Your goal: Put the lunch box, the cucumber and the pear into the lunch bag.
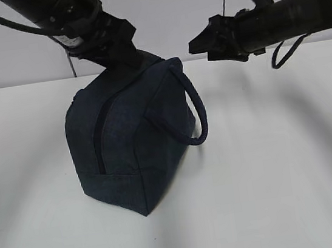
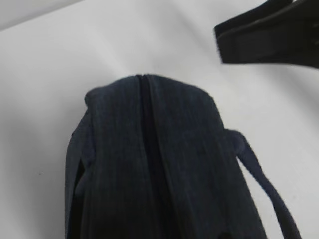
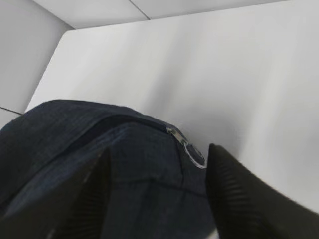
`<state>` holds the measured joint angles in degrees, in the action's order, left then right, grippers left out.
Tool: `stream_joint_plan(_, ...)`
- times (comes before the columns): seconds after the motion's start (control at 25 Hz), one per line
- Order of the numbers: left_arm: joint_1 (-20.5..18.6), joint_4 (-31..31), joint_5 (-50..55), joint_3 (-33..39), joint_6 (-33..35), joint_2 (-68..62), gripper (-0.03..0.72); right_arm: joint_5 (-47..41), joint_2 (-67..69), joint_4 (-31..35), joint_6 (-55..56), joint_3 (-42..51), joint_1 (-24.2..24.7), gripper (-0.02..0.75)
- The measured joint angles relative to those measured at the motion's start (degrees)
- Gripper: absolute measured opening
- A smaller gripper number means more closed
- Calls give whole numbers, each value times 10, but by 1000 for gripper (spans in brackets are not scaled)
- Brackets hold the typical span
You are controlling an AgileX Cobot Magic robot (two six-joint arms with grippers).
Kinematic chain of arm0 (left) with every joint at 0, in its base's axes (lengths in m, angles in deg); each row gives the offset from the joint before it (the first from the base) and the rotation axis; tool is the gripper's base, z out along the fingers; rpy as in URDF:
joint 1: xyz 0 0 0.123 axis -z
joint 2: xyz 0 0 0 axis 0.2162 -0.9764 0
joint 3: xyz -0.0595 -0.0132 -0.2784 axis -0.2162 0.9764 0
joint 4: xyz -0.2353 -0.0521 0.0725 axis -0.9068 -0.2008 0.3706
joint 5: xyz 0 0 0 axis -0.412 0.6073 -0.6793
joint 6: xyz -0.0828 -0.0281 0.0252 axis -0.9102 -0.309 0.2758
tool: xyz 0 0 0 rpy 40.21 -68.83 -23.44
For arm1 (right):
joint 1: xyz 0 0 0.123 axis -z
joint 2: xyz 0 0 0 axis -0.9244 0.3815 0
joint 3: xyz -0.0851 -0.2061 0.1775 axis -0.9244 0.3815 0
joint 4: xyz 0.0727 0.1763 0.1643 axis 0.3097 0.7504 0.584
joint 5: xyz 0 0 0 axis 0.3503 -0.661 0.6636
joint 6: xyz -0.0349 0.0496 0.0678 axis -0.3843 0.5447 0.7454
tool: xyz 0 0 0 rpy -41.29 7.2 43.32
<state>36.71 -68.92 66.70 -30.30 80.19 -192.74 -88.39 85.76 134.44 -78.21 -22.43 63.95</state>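
As the lunch bag [image 1: 133,142] stood on the white table [image 1: 282,170], I saw that its zip was closed along the whole top, so I could not tell what was inside it. The bag was boxy, of dark navy woven fabric with a fine grain, and its thick rounded loop handle [image 1: 196,111] hung down on the side toward the right arm. In the right wrist view the metal ring pull [image 3: 194,153] lay at the end of the zip line, shiny and round, between the two ribbed black fingers [image 3: 239,199]. My right gripper [image 1: 207,42] hung above the table beside the bag's upper corner, its fingers spread apart and touching nothing. My left gripper [image 1: 123,55] was moving above the bag; its fingers were hidden from me, so I could not tell if it was holding the fabric or not.
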Motion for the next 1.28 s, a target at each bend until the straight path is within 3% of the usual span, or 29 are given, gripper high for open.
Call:
stream_joint_plan(0.08, 0, 26, 23, 0, -17, 1, 346, -10, -23, -74, 46, -1, 5, 454)
stream_joint_plan(0.28, 0, 86, 39, 15, -76, 53, 323, -41, -90, -347, 222, -1, 5, 391)
stream_joint_plan(0.44, 0, 134, 37, 44, -140, 131, 321, -66, -151, -503, 345, 11, 4, 383)
stream_joint_plan(0.6, 0, 178, 25, 135, -193, 219, 319, -69, -225, -569, 393, 69, 4, 374)
stream_joint_plan(0.84, 0, 191, -3, 296, -230, 374, 314, -75, -360, -636, 457, 182, 4, 339)
stream_joint_plan(1.28, 0, 229, 35, 487, -267, 715, 309, -202, -674, -747, 596, 349, 4, 334)
